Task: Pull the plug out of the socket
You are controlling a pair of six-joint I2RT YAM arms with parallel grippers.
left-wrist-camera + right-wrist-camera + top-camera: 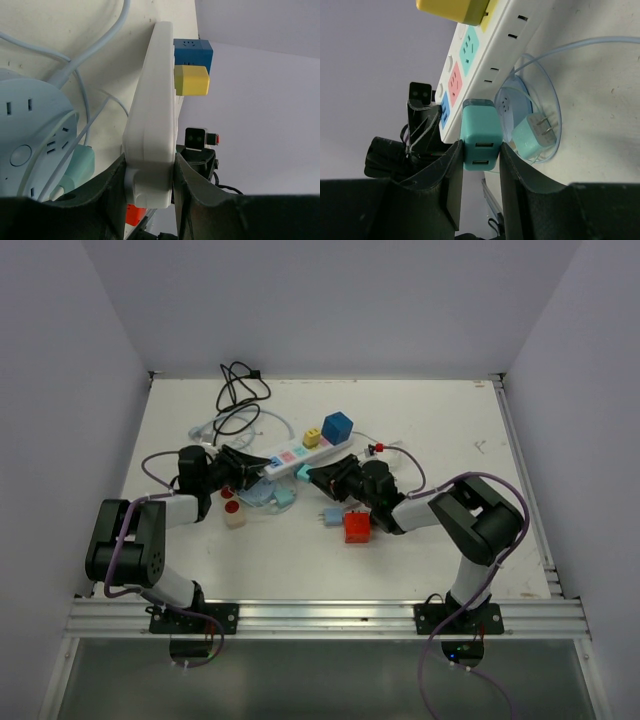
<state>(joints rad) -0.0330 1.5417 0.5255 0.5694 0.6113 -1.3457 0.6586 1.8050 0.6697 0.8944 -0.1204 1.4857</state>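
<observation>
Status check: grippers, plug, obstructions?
Left gripper shut on power strip end. Right gripper shut on teal plug, against strip, seating unclear. Yellow plug, blue plug farther along, clear of it.

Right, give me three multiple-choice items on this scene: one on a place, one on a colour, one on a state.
1. Where on the white power strip does the left gripper grip?
A. at one end
B. at the middle
C. nowhere, it hangs clear

2. What colour is the plug held in the right gripper?
A. yellow
B. teal
C. red

3. What state is the yellow plug in?
A. lying loose
B. held in a gripper
C. seated in the strip beside the blue plug

Key:
1 A: the left wrist view shows both fingers clamped on the strip's rounded end.
2 B: the teal plug sits between the closed fingers.
3 C: it stands out of the strip's face, next to the blue one.
</observation>
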